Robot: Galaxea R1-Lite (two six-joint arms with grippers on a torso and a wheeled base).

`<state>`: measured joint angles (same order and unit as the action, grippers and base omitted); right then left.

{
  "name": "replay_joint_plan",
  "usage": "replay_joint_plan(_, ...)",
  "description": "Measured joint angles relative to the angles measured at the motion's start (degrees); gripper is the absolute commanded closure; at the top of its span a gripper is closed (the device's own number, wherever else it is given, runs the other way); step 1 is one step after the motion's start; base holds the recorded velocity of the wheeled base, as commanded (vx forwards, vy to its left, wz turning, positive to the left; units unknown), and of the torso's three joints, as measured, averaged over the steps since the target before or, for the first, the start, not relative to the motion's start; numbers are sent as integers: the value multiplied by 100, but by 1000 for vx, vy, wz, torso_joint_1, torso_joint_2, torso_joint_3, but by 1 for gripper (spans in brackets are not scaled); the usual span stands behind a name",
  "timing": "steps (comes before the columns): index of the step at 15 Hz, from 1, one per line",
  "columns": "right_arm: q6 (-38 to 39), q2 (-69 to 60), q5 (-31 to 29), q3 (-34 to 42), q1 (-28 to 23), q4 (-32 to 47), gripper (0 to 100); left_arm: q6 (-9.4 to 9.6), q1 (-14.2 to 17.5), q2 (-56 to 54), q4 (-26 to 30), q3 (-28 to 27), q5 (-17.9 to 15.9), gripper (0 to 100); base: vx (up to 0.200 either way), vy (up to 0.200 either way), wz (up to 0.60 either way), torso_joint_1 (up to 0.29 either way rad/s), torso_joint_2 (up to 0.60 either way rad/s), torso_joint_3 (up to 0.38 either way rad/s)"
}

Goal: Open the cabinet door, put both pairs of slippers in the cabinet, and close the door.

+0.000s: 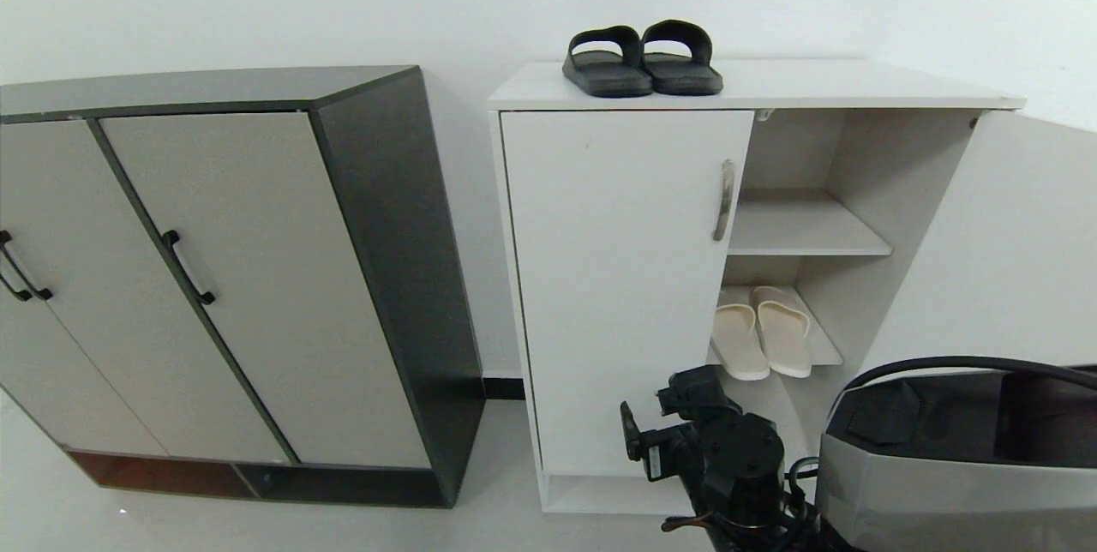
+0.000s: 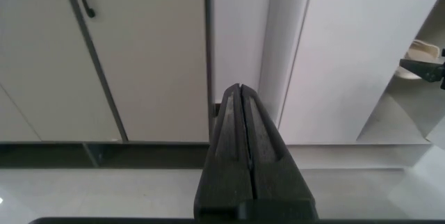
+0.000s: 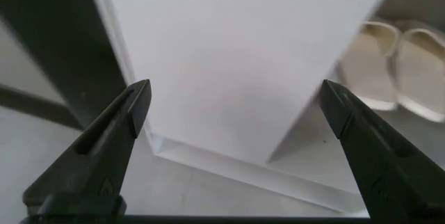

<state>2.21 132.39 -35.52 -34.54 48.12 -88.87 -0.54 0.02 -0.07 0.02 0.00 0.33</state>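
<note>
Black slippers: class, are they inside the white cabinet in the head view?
No, the black slippers sit side by side on top of the white cabinet, outside it.

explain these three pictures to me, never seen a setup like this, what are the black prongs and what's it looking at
This is a wheeled robot with two arms; the black prongs are its gripper fingers. The wide picture comes from its head camera, the other two from wrist cameras. The left gripper is shut, the right gripper open; both are empty. Ahead stands a tall white cabinet, its right side open: a pair of cream slippers lies on a lower shelf, a pair of black strap slippers sits on top. Left of it stands a closed grey-and-black cabinet.
</note>
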Motion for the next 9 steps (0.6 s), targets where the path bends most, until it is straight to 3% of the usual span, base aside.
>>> replay_joint_plan(9, -148, 63, 20, -61, -73, -50, 0, -6, 2, 0, 0, 0, 0, 100, 0, 0, 0, 0, 0, 0)
